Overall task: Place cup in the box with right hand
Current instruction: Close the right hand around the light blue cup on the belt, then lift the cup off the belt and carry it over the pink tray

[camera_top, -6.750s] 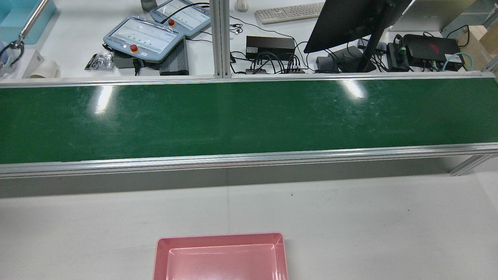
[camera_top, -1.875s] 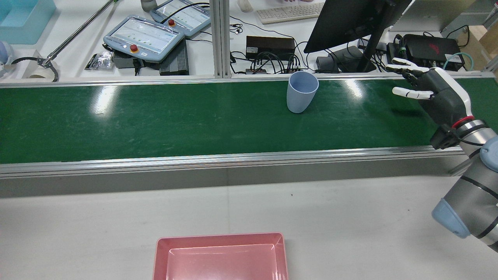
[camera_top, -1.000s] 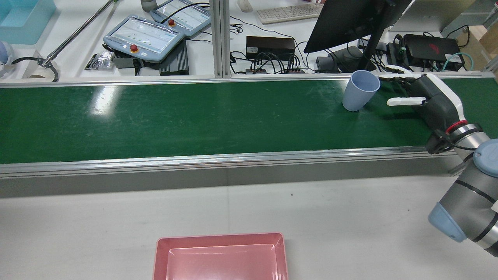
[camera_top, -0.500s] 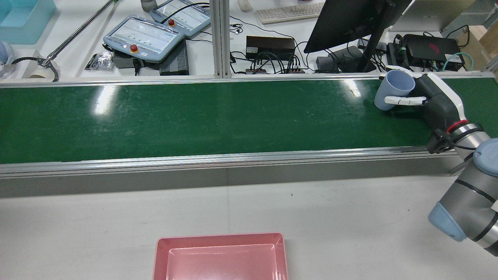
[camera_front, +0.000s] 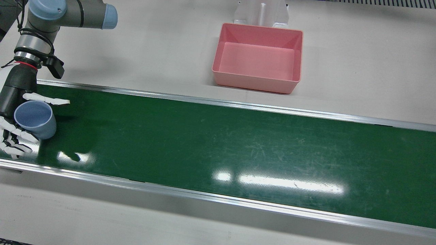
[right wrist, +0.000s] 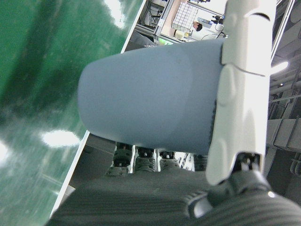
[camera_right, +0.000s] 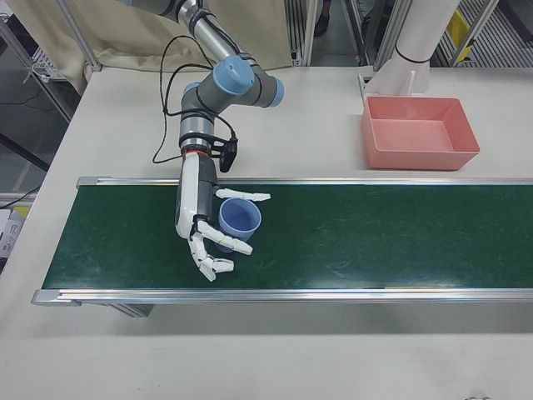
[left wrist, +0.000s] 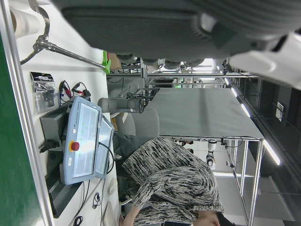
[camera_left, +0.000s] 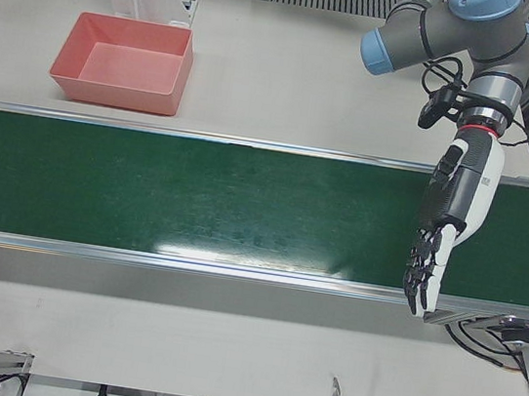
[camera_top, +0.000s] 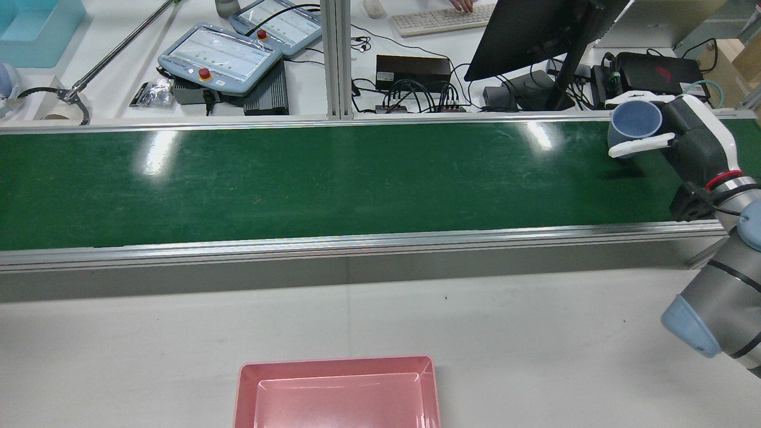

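A pale blue cup (camera_front: 34, 117) sits in my right hand (camera_front: 13, 98) over the green belt's end; it also shows in the rear view (camera_top: 636, 120), the right-front view (camera_right: 240, 219) and the right hand view (right wrist: 150, 99). My right hand (camera_top: 689, 139) (camera_right: 196, 208) is shut on it, thumb on one side and fingers on the other, mouth upward. The pink box (camera_front: 255, 81) stands empty on the white table beyond the belt (camera_top: 333, 362) (camera_right: 416, 158). My left hand (camera_left: 448, 224) hangs open and empty over the belt's other end.
The green conveyor belt (camera_front: 218, 143) runs across the table between aluminium rails. The pink box (camera_left: 111, 95) stands in front of a white pedestal (camera_front: 260, 13). Behind the belt in the rear view are teach pendants (camera_top: 220, 56), cables and a monitor (camera_top: 529, 35).
The cup came along the belt towards my right hand. The hand closed around it and now holds it slightly higher and further right.
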You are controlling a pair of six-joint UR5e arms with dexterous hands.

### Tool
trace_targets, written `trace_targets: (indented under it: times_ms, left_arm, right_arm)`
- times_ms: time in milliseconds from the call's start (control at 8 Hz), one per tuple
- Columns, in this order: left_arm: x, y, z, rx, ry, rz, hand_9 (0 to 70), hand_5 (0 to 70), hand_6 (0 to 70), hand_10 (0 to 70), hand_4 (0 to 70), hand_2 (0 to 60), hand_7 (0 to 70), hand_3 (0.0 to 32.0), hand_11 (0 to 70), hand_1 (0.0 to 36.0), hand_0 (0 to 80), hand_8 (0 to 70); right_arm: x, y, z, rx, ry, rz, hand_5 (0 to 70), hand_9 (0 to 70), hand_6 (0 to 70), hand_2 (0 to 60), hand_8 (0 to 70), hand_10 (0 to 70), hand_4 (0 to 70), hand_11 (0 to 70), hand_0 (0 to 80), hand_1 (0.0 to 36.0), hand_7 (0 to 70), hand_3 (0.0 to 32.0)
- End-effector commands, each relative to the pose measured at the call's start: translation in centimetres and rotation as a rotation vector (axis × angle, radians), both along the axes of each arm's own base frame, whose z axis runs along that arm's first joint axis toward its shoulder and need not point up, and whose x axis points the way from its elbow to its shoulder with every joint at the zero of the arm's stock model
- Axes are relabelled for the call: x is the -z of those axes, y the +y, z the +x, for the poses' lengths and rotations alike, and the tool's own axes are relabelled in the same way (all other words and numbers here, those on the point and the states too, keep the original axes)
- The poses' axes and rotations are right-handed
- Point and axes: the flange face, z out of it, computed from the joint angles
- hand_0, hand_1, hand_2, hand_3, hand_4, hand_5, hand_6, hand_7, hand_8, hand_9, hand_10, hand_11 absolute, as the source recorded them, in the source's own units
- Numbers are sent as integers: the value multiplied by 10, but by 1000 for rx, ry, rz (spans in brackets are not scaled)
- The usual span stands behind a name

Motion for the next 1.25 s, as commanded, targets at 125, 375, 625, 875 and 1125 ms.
trace_targets:
  times_ms: [125,375,625,875,1125]
  left_arm:
    - [0,0,0,0,1,-1,0,0,0,0,0,0,0,0,0,0,0,0]
    - [0,0,1,-1,0,0,0,0,0,0,0,0,0,0,0,0,0,0]
    - [0,0,0,0,1,-1,0,0,0,0,0,0,0,0,0,0,0,0]
    - [0,0,0,0,0,0,0,0,0,0,0,0,0,0,0,0,0,0]
    - [1,0,0,0,0,1,0,0,0,0,0,0,0,0,0,0,0,0]
  right_arm:
    - [15,9,16,-22,-9,16,132,700,322,174,570,348,410,501,560,183,700,0]
    - [78,35,2,33,-55,133,134,700,302,65,550,339,362,492,582,159,700,0]
    - [155,79,-14,96,-5,273,132,700,296,32,549,335,389,486,586,149,700,0]
    - [231,130,-73,214,16,398,128,700,297,163,551,335,404,485,560,179,700,0]
    - [241,201,-166,329,-5,370,127,700,300,0,557,337,515,486,591,131,700,0]
